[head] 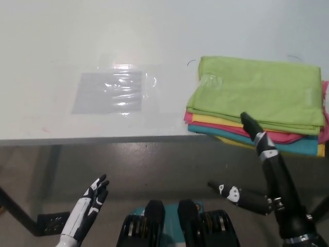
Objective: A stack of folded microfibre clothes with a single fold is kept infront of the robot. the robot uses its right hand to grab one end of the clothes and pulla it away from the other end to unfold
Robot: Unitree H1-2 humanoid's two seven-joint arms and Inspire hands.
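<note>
Reaching up at lower right, the black right hand (257, 170) spreads its fingers (250, 125), one fingertip overlapping the cloth stack's (257, 105) near edge; white left hand (90, 203) rests open, lower left.

A white surface (61, 41) is carrying a stack of folded cloths (259, 105), green on top, overhanging its near edge at right, and a clear plastic sheet (110, 92) lying flat mid-left.

Stack of folded cloths (259, 105), green on top, right of frame on white counter (77, 41). Black right hand (259, 175) open below it; white left hand (87, 211) open, lower left.
</note>
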